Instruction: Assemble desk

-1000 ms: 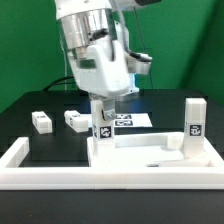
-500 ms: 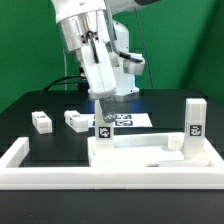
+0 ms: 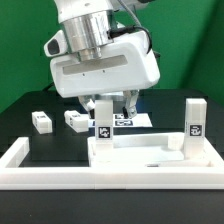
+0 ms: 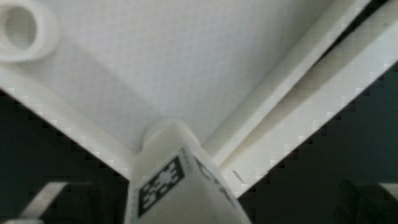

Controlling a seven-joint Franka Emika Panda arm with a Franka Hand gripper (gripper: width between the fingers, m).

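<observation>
Gripper point(image 3: 108, 104) is positioned directly over the first leg point(image 3: 103, 126). Its jaws are spread wide, one finger to each side of the leg's top, and neither visibly presses on it; nothing is held. The wrist view agrees: the first leg point(image 4: 171, 172) sits centred between the two dark fingertips point(image 4: 47, 198), with a gap on both sides. The first leg stands upright at the corner of the tabletop point(image 3: 150, 152) toward the exterior view's left, with its tag facing the camera. Whether it is fully seated in the panel cannot be told. The second leg point(image 3: 194, 122) stands upright at the tabletop corner toward the exterior view's right, also with a tag on its front. The tabletop lies flat on the black table point(image 3: 50, 142), raised rim upward. It sits just behind the low white wall point(image 3: 100, 180), which runs across the front and turns back along the exterior view's left. The third leg point(image 3: 41, 121) and fourth leg point(image 3: 76, 120) lie loose on the table, near each other but apart. Both are off to the exterior view's left of the tabletop. The marker board point(image 3: 137, 120) lies flat on the table behind the first leg. In the wrist view the tabletop point(image 4: 214, 70) shows a round ring-shaped socket point(image 4: 18, 35) near its edge.
</observation>
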